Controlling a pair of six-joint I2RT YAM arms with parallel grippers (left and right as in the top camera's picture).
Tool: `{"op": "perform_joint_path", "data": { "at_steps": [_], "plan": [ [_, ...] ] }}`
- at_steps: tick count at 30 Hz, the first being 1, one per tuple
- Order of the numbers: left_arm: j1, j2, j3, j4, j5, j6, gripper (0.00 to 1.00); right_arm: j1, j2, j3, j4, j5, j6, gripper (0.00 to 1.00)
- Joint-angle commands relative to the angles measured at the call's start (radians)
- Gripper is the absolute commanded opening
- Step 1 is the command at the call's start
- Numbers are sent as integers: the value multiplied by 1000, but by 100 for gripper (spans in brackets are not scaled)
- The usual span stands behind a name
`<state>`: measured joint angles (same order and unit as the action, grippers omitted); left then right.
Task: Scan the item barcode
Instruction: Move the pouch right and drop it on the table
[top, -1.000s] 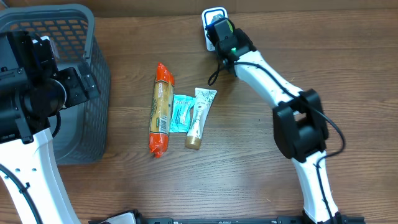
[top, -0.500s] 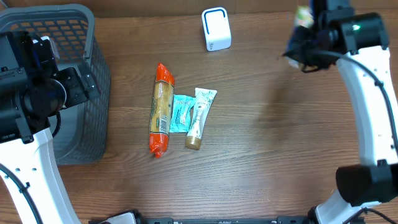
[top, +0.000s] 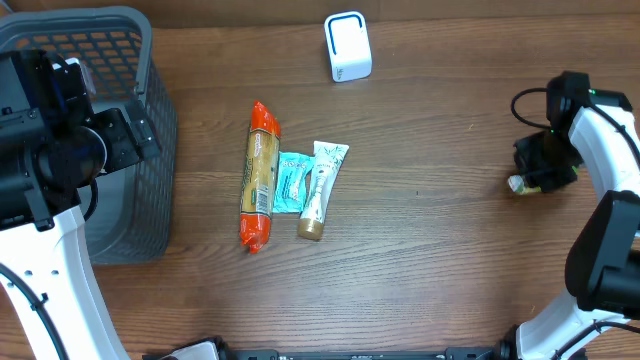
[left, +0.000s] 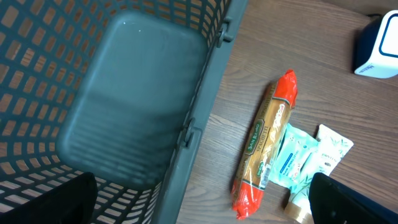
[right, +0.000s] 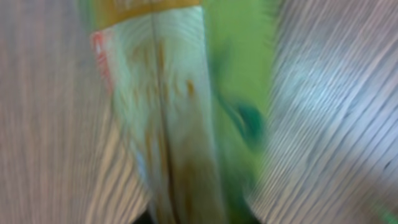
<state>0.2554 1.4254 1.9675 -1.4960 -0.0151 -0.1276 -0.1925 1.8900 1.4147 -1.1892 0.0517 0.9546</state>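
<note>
Right end effector (top: 535, 172), packet (top: 516, 184) beneath (blurred)

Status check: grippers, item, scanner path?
Left gripper open over the basket. Right gripper down at table's right side, at green-white packet, grip unclear. Scanner unobstructed.

The green packet (right: 180, 112) is badly blurred, its ends cut off

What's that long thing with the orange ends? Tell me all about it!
The long packet is a sausage-shaped roll, seemingly shiny plastic: tan printed middle, orange pinched ends. It lies flat on the wooden table, apart from the basket, with a teal sachet against its other side.
</note>
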Motion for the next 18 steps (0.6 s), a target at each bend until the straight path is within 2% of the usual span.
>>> {"op": "perform_joint_path", "data": {
  "at_steps": [1, 4, 8, 13, 18],
  "plan": [
    [1, 1, -2, 4, 8, -7, 100, -2, -27, -10, 16, 6, -74, 82],
    [1, 1, -3, 4, 8, -7, 100, -2, -27, -10, 10, 2, -143, 100],
    [1, 1, -2, 4, 8, -7, 100, -2, -27, 27, -42, -42, -233, 100],
    [1, 1, -2, 4, 8, -7, 100, 16, -57, 160, -160, -92, -398, 99],
    [1, 1, -3, 4, 8, -7, 100, 97, -139, 239, -195, -266, -616, 99]
  ]
}}
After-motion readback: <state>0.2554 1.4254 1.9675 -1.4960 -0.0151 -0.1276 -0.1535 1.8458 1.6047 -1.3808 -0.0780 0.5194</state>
